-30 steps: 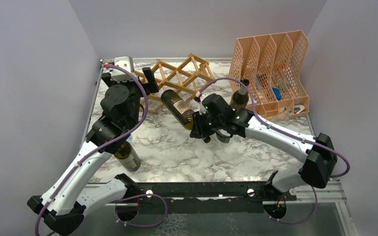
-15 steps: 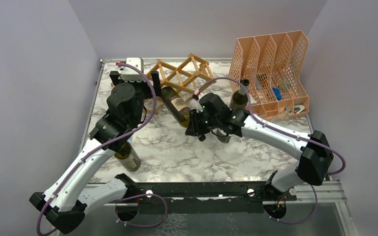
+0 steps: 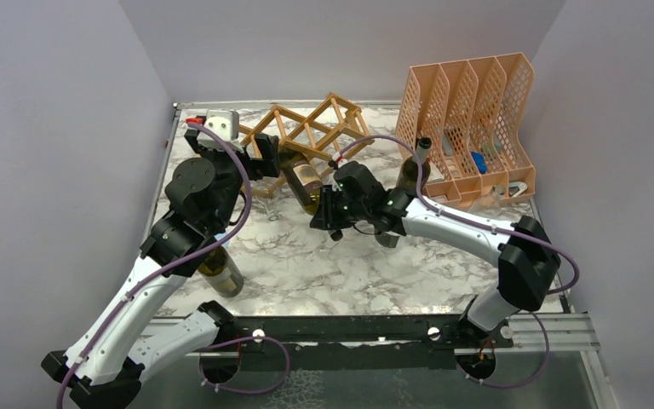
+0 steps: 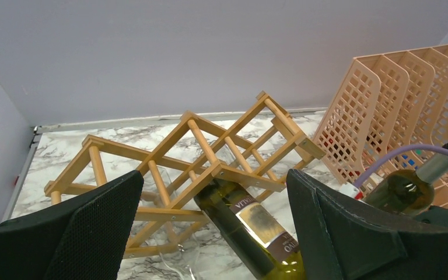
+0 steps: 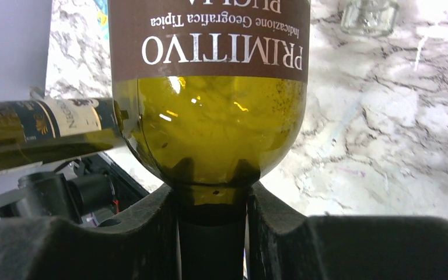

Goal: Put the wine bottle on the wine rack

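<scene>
A green wine bottle (image 3: 303, 181) with a brown label lies tilted, its base end pushed into a lower cell of the light wooden wine rack (image 3: 317, 126). My right gripper (image 3: 330, 215) is shut on the bottle's neck; in the right wrist view the neck sits between the fingers (image 5: 212, 210), with the bottle's shoulder (image 5: 210, 116) just above. My left gripper (image 3: 266, 162) stands open just left of the bottle by the rack's front, holding nothing. In the left wrist view the rack (image 4: 210, 157) and bottle (image 4: 251, 224) show between its wide-apart fingers (image 4: 93, 233).
A peach perforated file holder (image 3: 477, 119) stands at the back right, with a second bottle (image 3: 413, 166) upright in front of it. A third bottle (image 3: 221, 273) stands by my left arm. A clear glass (image 3: 272, 210) stands near the rack's front. Grey walls close in three sides.
My right arm has carried the bottle left and back, so its base end now sits inside the rack. My left gripper has shifted slightly nearer the bottle, still open.
</scene>
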`<state>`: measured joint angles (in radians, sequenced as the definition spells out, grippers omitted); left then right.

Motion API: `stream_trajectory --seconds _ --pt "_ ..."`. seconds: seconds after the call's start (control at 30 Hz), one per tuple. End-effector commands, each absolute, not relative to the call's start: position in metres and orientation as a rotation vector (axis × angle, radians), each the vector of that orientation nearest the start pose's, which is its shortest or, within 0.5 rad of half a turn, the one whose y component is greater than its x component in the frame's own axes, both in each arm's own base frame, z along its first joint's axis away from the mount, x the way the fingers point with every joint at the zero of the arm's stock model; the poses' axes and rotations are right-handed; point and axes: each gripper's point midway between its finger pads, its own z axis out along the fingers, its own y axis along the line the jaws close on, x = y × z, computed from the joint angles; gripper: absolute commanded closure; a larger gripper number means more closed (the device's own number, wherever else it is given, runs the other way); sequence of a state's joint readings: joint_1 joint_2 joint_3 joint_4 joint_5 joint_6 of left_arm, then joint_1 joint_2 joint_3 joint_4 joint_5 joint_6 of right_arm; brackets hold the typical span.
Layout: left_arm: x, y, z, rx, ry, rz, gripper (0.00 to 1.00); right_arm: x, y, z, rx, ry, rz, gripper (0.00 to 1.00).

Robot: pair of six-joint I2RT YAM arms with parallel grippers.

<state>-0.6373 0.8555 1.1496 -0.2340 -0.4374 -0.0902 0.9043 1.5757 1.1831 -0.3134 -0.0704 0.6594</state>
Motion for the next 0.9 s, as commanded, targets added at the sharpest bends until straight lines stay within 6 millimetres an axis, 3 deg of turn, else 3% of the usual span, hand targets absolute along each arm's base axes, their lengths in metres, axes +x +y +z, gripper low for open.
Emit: stream_trajectory --seconds 0.0,0.3,0.67,0.87 --pt "0.276 -0.131 0.42 0.108 1.518 -0.314 0.01 0.281 0.405 0.206 -0.208 2.183 0.99 0.99" --pt "0.271 -0.139 0.417 0.186 1.559 -0.332 0.01 0.321 0.427 0.203 -0.01 2.132 0.946 0.99" --pt "0.266 -0.144 0.416 0.226 1.562 -0.36 0.01 0.342 0.453 0.197 -0.052 2.121 0.927 0.97" --pt "0.265 -0.145 0.414 0.236 1.568 -0.365 0.01 0.351 0.463 0.198 -0.124 2.118 0.892 0.89"
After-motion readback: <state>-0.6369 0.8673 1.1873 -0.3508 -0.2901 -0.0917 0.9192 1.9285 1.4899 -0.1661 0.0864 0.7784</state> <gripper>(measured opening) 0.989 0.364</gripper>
